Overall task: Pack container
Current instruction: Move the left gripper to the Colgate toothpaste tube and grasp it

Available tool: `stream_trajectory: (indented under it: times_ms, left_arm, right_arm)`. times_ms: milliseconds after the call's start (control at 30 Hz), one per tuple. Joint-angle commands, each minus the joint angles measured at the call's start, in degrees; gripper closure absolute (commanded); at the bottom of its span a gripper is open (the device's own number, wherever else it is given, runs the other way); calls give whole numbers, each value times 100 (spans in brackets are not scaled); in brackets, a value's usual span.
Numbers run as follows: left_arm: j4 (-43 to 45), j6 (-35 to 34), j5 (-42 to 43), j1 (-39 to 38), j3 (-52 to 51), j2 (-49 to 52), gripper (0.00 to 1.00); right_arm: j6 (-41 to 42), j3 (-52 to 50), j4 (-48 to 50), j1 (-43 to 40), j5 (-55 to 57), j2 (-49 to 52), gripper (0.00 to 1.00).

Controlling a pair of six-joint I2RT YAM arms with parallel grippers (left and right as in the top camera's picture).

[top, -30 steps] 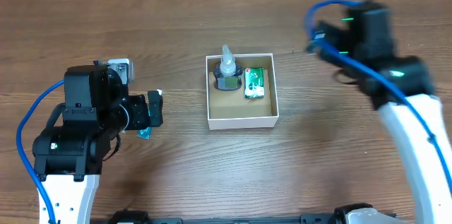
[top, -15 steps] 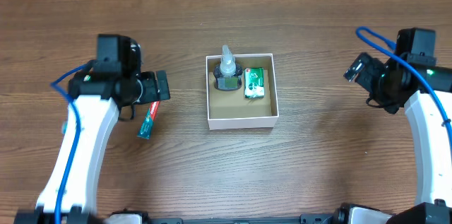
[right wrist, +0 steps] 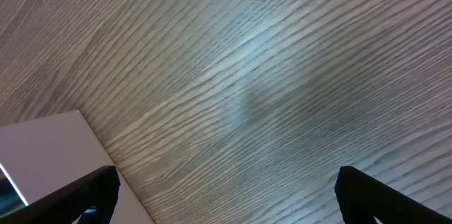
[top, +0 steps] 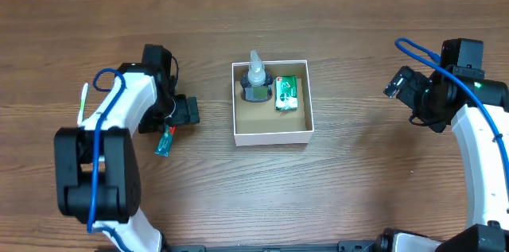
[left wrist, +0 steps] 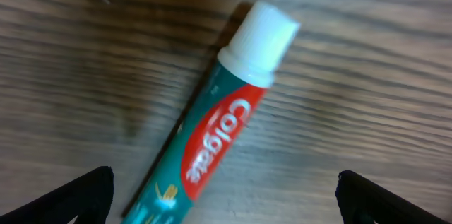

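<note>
The container is a small white box with a brown inside at the table's middle. A dark bottle with a clear nozzle and a green packet lie in it. A green and red Colgate toothpaste tube lies on the table left of the box. My left gripper is open and empty, right over the tube. In the left wrist view the tube lies between the spread fingers. My right gripper is open and empty, right of the box; the box's white wall shows beside its fingers.
The brown wooden table stretches all around the box. My two arm bases stand at the front left and front right corners.
My left arm has swung forward and brought its gripper over the toothpaste tube. My right arm has drawn back to the right, away from the box.
</note>
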Motion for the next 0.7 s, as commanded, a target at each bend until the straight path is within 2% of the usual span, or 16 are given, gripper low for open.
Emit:
stream_trajectory:
  times_ms: [0, 333, 400, 567, 667]
  left_arm:
    - [2, -70, -85, 24, 59, 343, 0]
    - [92, 103, -83, 31, 57, 483, 2]
    - [70, 103, -83, 28, 57, 483, 9]
    - [4, 98, -39, 31, 57, 483, 48]
    - [2, 98, -33, 28, 57, 483, 55]
  right_arm:
    - [-22, -28, 35, 4, 63, -37, 0]
    - [-17, -28, 31, 4, 61, -37, 0]
    - [-17, -28, 31, 4, 59, -37, 0]
    - [-17, -28, 28, 4, 59, -37, 0]
    - [-17, -28, 31, 4, 57, -37, 0]
